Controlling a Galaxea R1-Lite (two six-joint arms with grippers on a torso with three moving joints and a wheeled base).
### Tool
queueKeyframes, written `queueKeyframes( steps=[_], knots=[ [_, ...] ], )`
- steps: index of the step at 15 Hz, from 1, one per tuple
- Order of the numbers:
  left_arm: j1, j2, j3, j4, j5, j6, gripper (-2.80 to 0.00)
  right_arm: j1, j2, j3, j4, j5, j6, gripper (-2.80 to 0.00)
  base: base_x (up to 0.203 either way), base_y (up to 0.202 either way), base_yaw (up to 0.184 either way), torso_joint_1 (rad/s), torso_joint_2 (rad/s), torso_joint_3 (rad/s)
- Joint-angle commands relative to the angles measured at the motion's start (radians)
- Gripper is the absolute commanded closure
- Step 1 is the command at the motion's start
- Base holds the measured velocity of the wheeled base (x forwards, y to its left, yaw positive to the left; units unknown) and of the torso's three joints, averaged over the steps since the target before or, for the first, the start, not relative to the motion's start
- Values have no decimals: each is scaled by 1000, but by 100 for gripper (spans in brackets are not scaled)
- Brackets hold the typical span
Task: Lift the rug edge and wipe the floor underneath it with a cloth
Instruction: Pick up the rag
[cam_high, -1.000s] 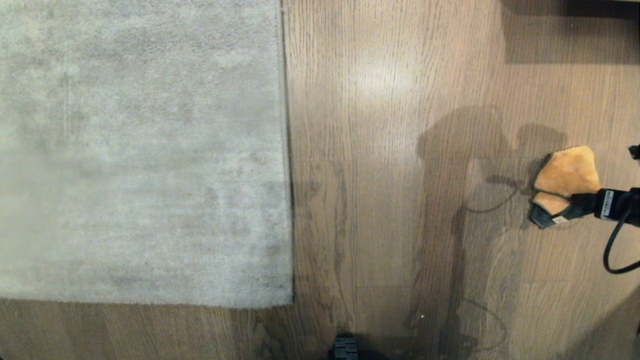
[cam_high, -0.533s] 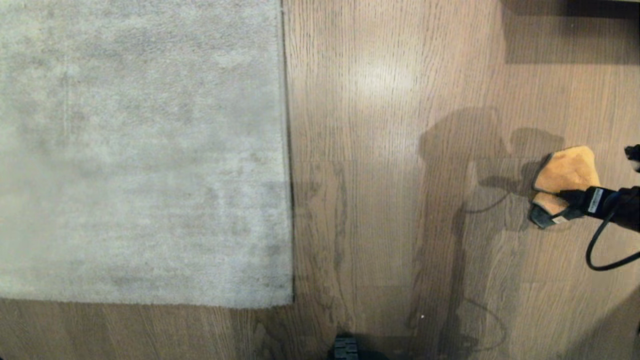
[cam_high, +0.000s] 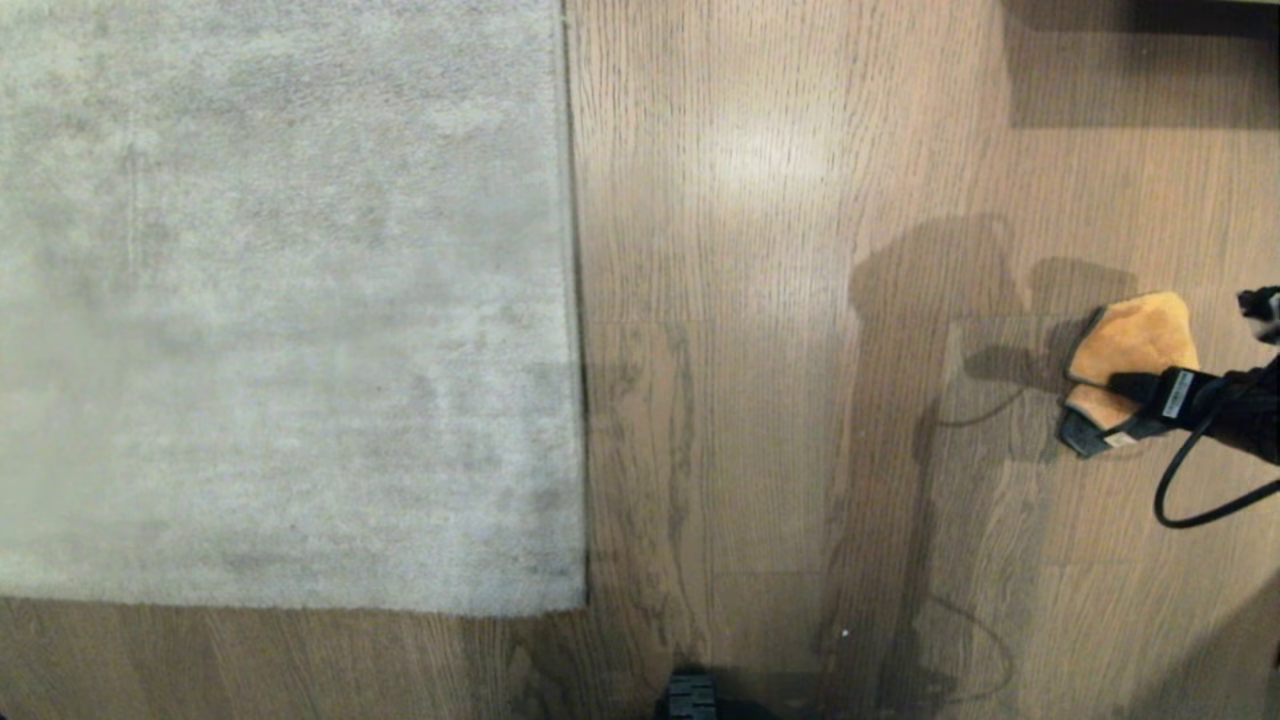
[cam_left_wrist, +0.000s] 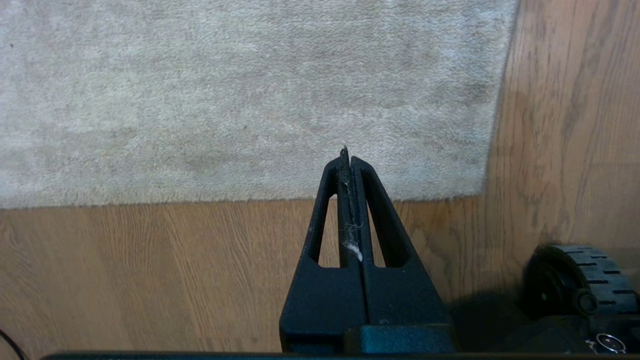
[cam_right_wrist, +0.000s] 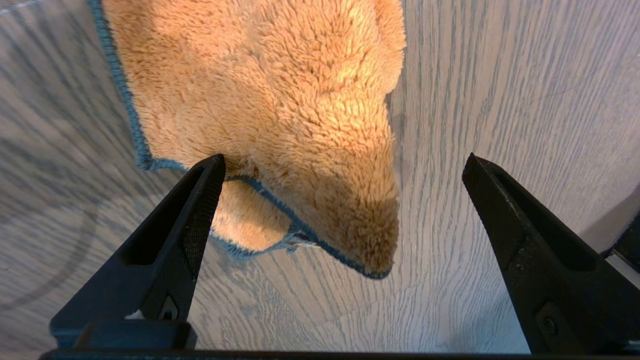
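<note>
You see the rug edge (cam_high: 572, 300) lying flat on the brown plank floor (cam_high: 750, 400), corner down. The orange-tan cloth (cam_high: 1135, 350), dark-trimmed and folded over, lies well apart on bare floor.

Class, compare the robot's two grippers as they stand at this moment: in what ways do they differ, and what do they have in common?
The left gripper is shut, its fingers pressed together with lint between them; the right gripper stands wide open. The left gripper hangs over the rug edge and touches nothing; the right gripper straddles one end of the cloth lying on the floor. Both have black, tapering fingers, and neither holds anything.
</note>
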Motion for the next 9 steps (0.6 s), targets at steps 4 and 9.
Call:
queueKeyframes(
  steps=[4, 9],
  knots=[
    [0, 0, 0, 0, 1, 0, 0, 1, 32, -34, -11, 1, 14, -280, 0, 0, 0, 0, 0, 0],
    [0, 0, 0, 0, 1, 0, 0, 18, 47, -34, -59, 1, 16, -280, 0, 0, 0, 0, 0, 0]
  ],
)
